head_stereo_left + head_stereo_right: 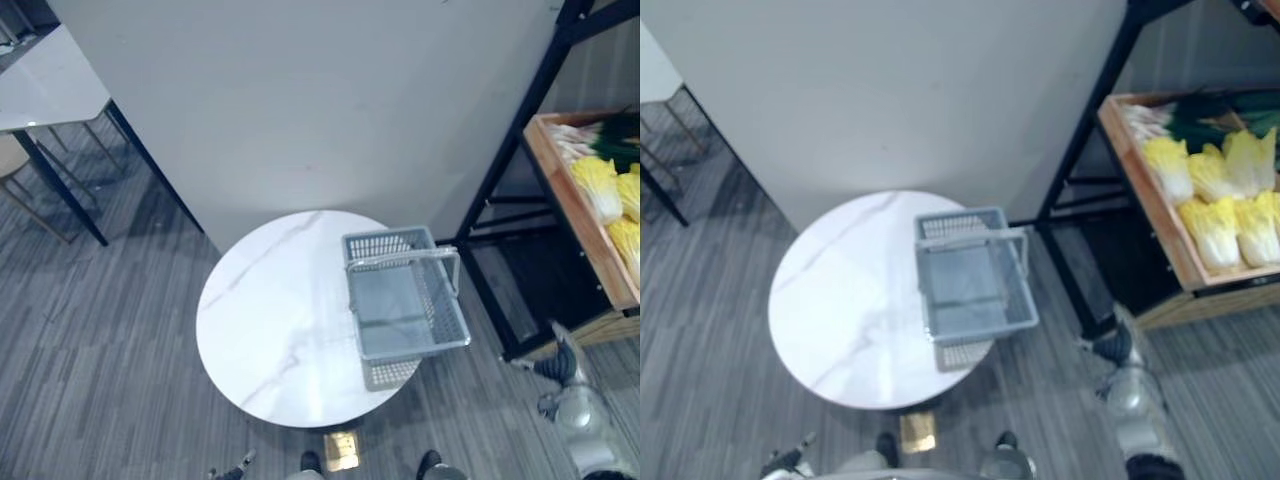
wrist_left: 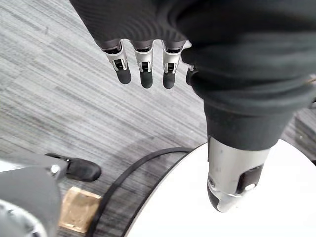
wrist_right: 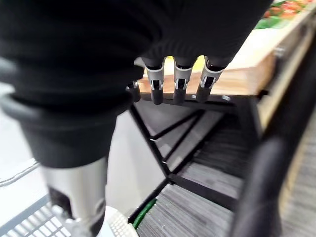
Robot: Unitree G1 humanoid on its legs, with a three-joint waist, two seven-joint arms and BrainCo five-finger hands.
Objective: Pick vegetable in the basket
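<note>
An empty grey mesh basket (image 1: 388, 243) with its handle raised stands on the right side of a round white marble table (image 1: 270, 320). To the right, a wooden tray (image 1: 1150, 210) on a black shelf frame (image 1: 520, 130) holds several yellow-white cabbages (image 1: 1215, 225) and dark green vegetables (image 1: 1215, 115). My right hand (image 1: 1118, 345) hangs low beside the shelf, between table and tray; its fingers (image 3: 181, 81) are straight and hold nothing, reaching toward the tray's edge. My left hand (image 2: 144, 69) is open over the floor by the table's rim, holding nothing.
A grey wall panel (image 1: 320, 100) rises behind the table. A white table on dark legs (image 1: 50, 80) stands at the far left. The shelf's black bars (image 3: 197, 148) cross below the tray. The floor is grey striped carpet.
</note>
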